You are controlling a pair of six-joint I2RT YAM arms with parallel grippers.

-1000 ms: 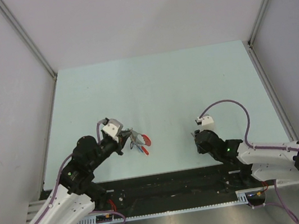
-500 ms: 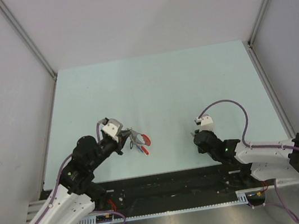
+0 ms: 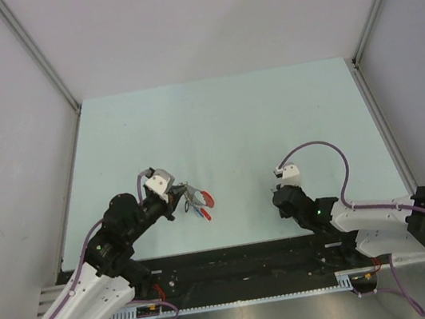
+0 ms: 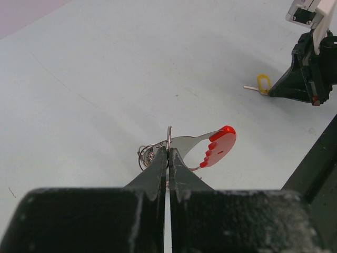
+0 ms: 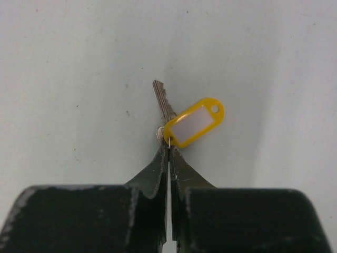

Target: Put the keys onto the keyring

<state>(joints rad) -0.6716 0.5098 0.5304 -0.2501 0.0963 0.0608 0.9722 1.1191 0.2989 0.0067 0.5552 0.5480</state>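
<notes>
My left gripper (image 4: 168,154) is shut on the thin metal ring of the keyring (image 4: 168,138). The keyring's grey strap and red curved end piece (image 4: 221,147) stick out to the right, well above the table. In the top view the left gripper (image 3: 181,197) holds the keyring (image 3: 205,202) left of centre. A small bluish bit shows just below the red piece, too small to identify. My right gripper (image 5: 169,146) is shut on the small ring of a key with a yellow tag (image 5: 194,122), whose metal blade (image 5: 163,100) lies on the table. The yellow key also shows in the left wrist view (image 4: 263,83).
The pale green table (image 3: 223,125) is walled by grey panels at the back and sides. A black rail (image 3: 237,262) runs along the near edge between the arm bases. My right gripper (image 3: 279,196) sits about a hand's width right of the keyring.
My right arm has crept slightly to the left, with the yellow key in its grip. The left arm and the keyring have not moved.
</notes>
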